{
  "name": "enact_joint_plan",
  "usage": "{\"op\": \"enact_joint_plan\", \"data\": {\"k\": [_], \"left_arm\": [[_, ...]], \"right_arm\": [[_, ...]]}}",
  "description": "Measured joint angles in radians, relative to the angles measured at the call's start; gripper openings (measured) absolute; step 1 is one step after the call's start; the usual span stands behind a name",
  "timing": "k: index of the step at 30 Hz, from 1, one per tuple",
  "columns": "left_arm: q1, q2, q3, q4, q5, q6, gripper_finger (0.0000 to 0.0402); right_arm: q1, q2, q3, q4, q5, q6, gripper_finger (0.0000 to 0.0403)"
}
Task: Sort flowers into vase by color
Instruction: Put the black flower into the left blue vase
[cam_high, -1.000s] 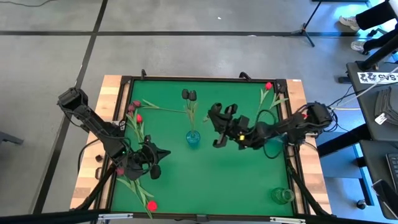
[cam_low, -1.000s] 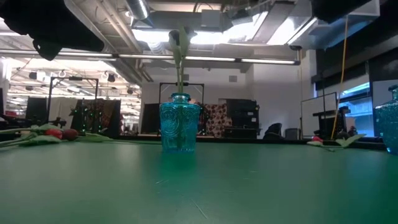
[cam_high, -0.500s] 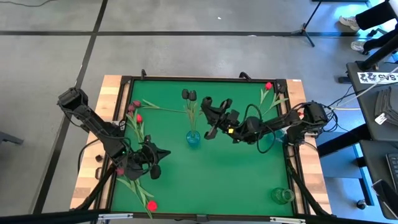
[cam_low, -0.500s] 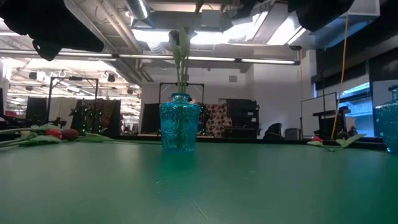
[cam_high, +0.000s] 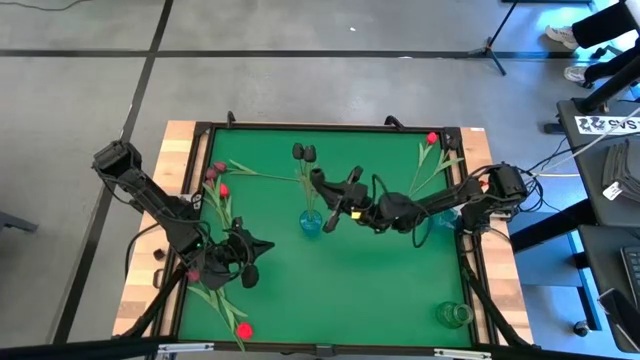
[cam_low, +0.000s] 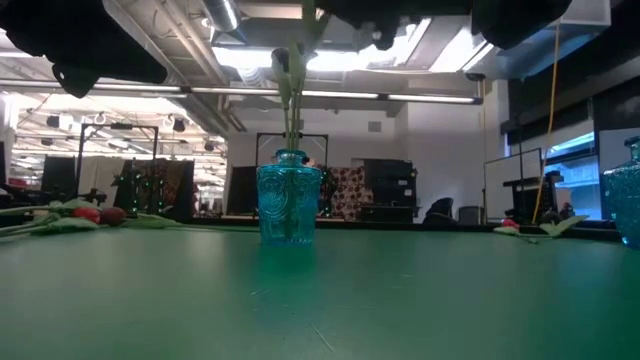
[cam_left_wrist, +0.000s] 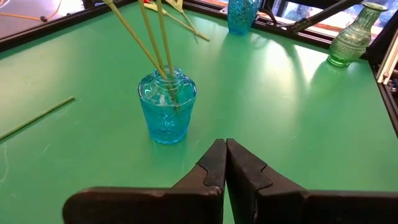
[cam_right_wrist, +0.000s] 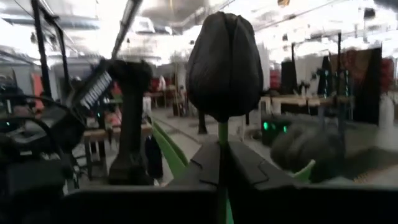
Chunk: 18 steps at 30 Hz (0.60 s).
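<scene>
My right gripper is shut on a black tulip. It reaches in from the table's right, just right of the blue vase at mid table. Three green stems stand in that vase's neck, and two black heads show beyond it. Whether the held tulip's stem is one of the three, I cannot tell. My left gripper is shut and empty. It hangs near the table's left front, pointing at the vase. My right gripper pinches the black tulip's stem just below the head between its two fingers. The fingers come about level from the table's right. The head stands upright just past the fingertips, with green leaves spreading to either side. The fingers hide the lower stem.
Red and maroon tulips lie at the left edge, near the left front and at the far right corner. A second blue vase stands under the right arm. A green vase stands at the right front corner.
My right gripper has moved toward the table's left, up to the blue vase, sinking a little and tipping its fingers. It stays shut and carries the black tulip along. In the low view another stem and a leaf now show above the vase.
</scene>
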Motion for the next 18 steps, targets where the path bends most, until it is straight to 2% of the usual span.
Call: {"op": "enact_joint_plan", "data": {"k": [4, 11, 18], "left_arm": [[0.0, 0.0, 0.0, 0.0, 0.0, 0.0, 0.0004], [-0.001, 0.0, 0.0, 0.0, 0.012, 0.001, 0.0004], [-0.025, 0.0, 0.0, 0.0, 0.012, 0.019, 0.0004]], "right_arm": [[0.0, 0.0, -0.001, -0.043, 0.007, 0.009, 0.0042], [0.001, -0.004, -0.001, -0.127, 0.078, 0.035, 0.0135], [0.017, -0.103, -0.001, -0.354, 0.109, 0.035, 0.0196]]}}
